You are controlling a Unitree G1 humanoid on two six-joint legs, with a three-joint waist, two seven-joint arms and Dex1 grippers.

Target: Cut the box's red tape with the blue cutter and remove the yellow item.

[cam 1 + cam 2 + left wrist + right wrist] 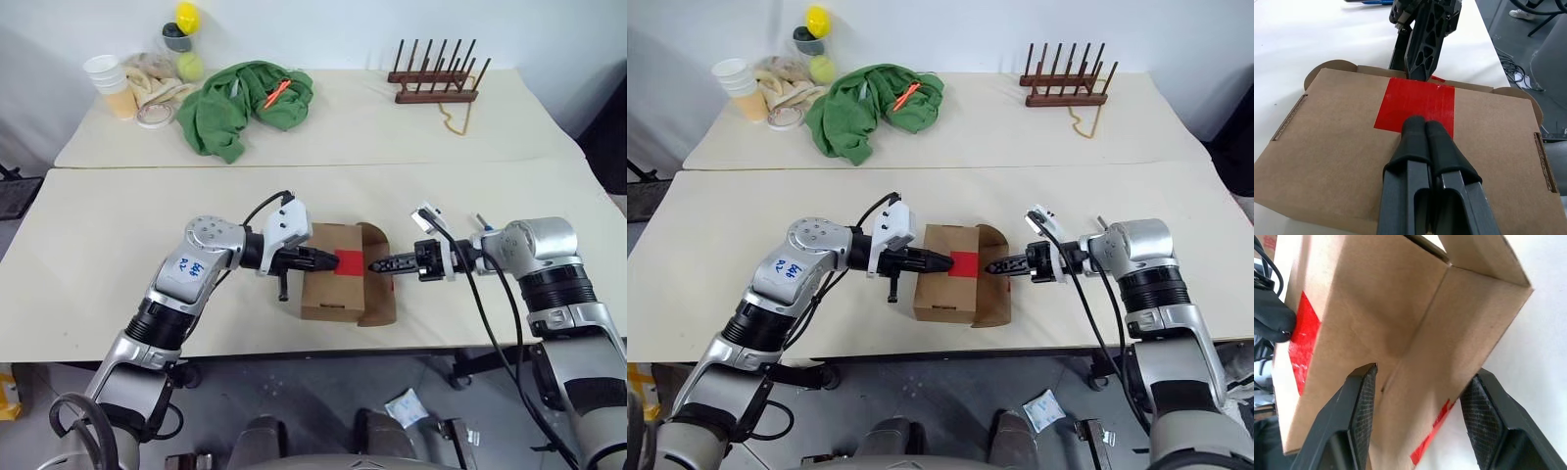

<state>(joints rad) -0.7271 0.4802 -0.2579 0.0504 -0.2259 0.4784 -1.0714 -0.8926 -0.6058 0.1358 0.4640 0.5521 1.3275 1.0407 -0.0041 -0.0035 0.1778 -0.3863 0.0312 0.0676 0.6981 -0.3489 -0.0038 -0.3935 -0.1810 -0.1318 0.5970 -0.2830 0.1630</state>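
Note:
The brown box (328, 289) stands near the table's front edge, with the red tape (350, 261) on its top by the right edge. My left gripper (331, 260) is shut, and its tips rest on the tape's near edge (1415, 105). From the right, my right gripper (375, 265) meets the box's open side flap (377, 294). Its fingers (1364, 396) close on that flap from both sides. A slim dark stick, the blue cutter (479, 220), lies on the table behind my right wrist. The yellow item is in view.
At the table's back left lie a green cloth (250, 103) with an orange stick (278, 93), stacked cups (113, 83), a small yellow ball (186, 18) on a jar and a pale green ball (190, 66). A wooden peg rack (436, 78) stands at the back right.

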